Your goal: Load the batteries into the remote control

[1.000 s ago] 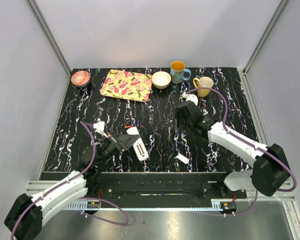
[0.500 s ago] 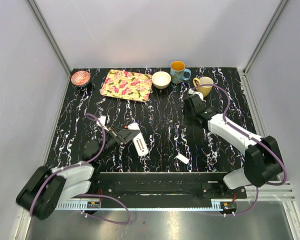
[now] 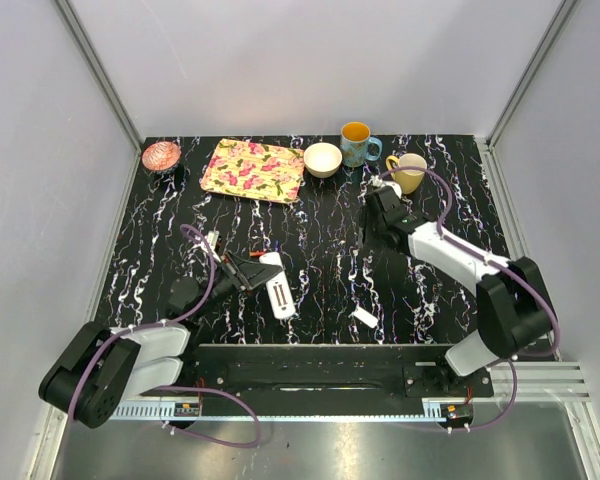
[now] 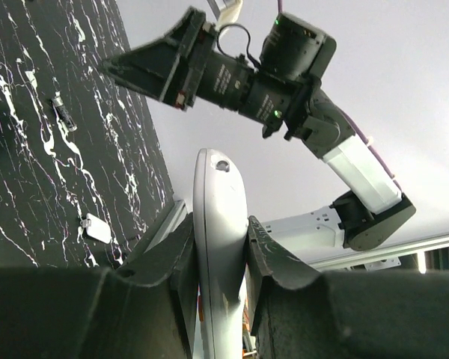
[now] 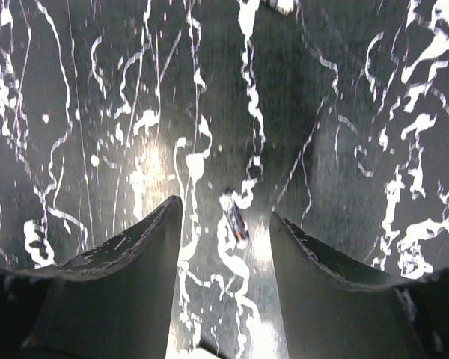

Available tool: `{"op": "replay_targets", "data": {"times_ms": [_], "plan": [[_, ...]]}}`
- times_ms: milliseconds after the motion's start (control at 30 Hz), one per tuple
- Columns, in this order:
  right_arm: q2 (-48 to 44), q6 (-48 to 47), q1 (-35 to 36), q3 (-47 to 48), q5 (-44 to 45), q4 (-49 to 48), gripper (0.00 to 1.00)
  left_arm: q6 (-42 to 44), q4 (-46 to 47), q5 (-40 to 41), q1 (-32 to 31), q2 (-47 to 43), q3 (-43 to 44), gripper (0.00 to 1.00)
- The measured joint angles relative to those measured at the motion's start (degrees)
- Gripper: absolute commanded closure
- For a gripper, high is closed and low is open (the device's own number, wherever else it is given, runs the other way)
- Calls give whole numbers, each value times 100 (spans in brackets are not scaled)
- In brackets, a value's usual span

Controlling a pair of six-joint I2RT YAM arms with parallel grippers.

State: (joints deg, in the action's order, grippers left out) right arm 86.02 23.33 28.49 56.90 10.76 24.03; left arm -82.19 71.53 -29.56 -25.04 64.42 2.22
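1. Left gripper (image 4: pixel 218 224), 7 o'clock of table centre: stays clamped on the remote control (image 3: pixel 278 290). The wrist has drawn in slightly, and the remote has barely shifted.
2. Loose cover (image 3: pixel 365 317), 5 o'clock: unmoved.
3. Right gripper (image 5: pixel 224 211) has hardly moved, still right of centre. Its jaws are apart, straddling a battery (image 5: pixel 234 218) that lies flat and untouched. Judgement: a pick is imminent, nothing loaded yet.
4. Table (image 3: pixel 310 205): glossy black with white veining.
5. Far edge: tray (image 3: pixel 252 170) at 11 o'clock, mugs (image 3: pixel 358 143) at 1 o'clock. Walls (image 3: pixel 310 60) are pale grey.
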Motion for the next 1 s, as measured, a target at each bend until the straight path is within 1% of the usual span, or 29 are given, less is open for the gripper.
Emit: {"op": "replay_targets", "data": {"times_ms": [100,167,300,367,533,600,733,767,833,1000], "plan": [[409,-59,-31,337,234,-146,46,-39,2,-46,11,-24,0,100],[688,-181,-90,560,323,-291,46,-42,4,-92,13,-103,0,100],[1423,-658,-238,1080,522,-673,39,-33,11,-177,42,-367,-2,100],[1700,-859,-284,1224,573,-828,37,11,13,-234,61,-603,-2,100],[2450,-1222,-459,1674,505,-1005,36,341,-125,-426,90,-1482,0,100],[2721,-1300,-557,1897,463,-1010,37,461,-192,-511,94,-1639,0,100],[3045,-1370,-695,2208,433,-1019,39,529,-232,-599,98,-1519,0,100],[3077,-1375,-726,2240,404,-1021,42,542,-284,-603,105,-1480,-2,100],[3106,-1375,-765,2258,313,-1021,44,566,-310,-605,105,-1469,0,100],[3128,-1340,-789,2258,48,-1021,44,605,-332,-605,116,-1467,0,100]]}}
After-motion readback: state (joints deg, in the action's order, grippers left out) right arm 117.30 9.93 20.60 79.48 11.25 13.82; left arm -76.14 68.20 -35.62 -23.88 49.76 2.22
